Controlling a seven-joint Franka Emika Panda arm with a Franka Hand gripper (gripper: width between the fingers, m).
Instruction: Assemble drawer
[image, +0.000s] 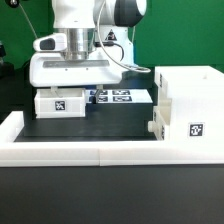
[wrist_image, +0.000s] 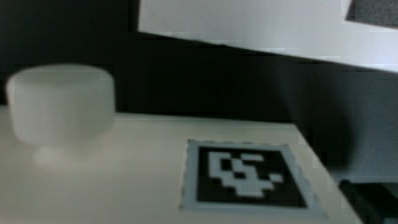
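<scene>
A small white drawer tray (image: 62, 101) with a black-and-white tag lies on the dark table at the exterior view's left. My gripper (image: 68, 88) is right down on top of it, and one dark finger shows just to the right of the tray. The wrist view is very close and blurred: it shows the tray's white face (wrist_image: 125, 170), its round white knob (wrist_image: 63, 100) and its tag (wrist_image: 240, 175). The large boxy shell (image: 190, 100) stands at the exterior view's right. A second small tray (image: 160, 124) sits at its lower left side.
The marker board (image: 112, 97) lies flat just beside the tray under my gripper. Long low white border blocks run along the front (image: 90, 152) and the exterior view's left (image: 12, 125). Dark table (image: 100, 125) lies between tray and shell.
</scene>
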